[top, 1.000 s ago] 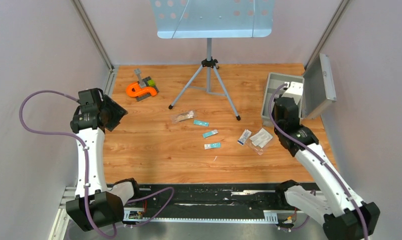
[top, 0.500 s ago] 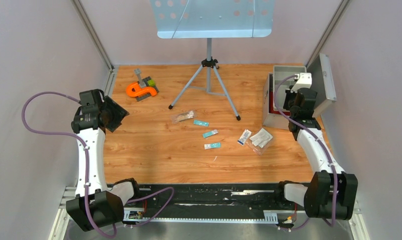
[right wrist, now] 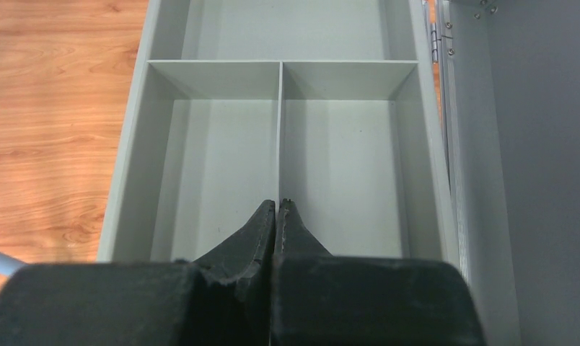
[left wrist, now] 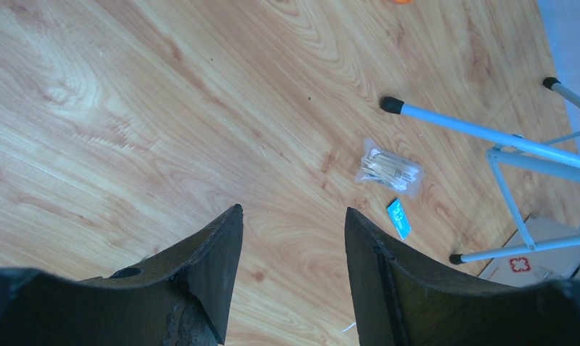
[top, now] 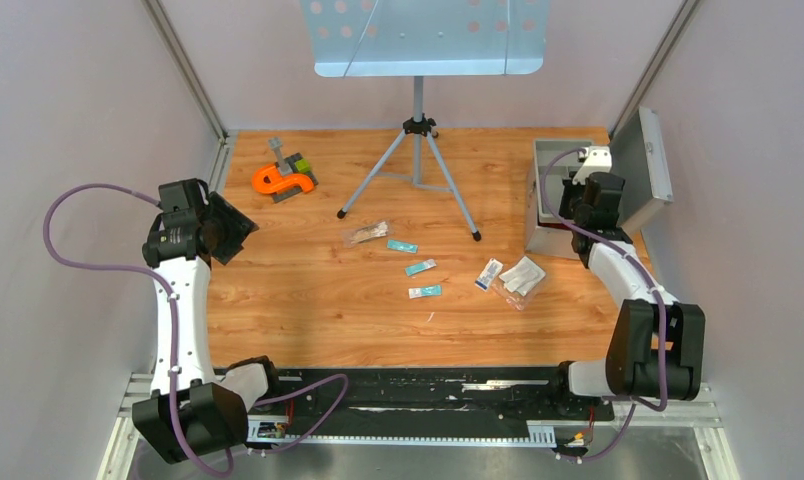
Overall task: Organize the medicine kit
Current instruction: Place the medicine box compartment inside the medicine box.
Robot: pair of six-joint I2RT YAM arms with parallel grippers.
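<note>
My right end effector [right wrist: 277, 207] is closed at the tray divider [right wrist: 280, 130], left end effector [left wrist: 291, 238] open; I'd lift straight, slowly.

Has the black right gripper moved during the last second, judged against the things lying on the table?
Yes. The right gripper went back and slightly right, away from the clear bag of white packets, and is over the open grey box.

Left claw [left wrist: 291, 216] sits middle left in the top view, fingers spread wide apart. Right claw [right wrist: 278, 205] sits upper right, fingers pressed fully together.
</note>
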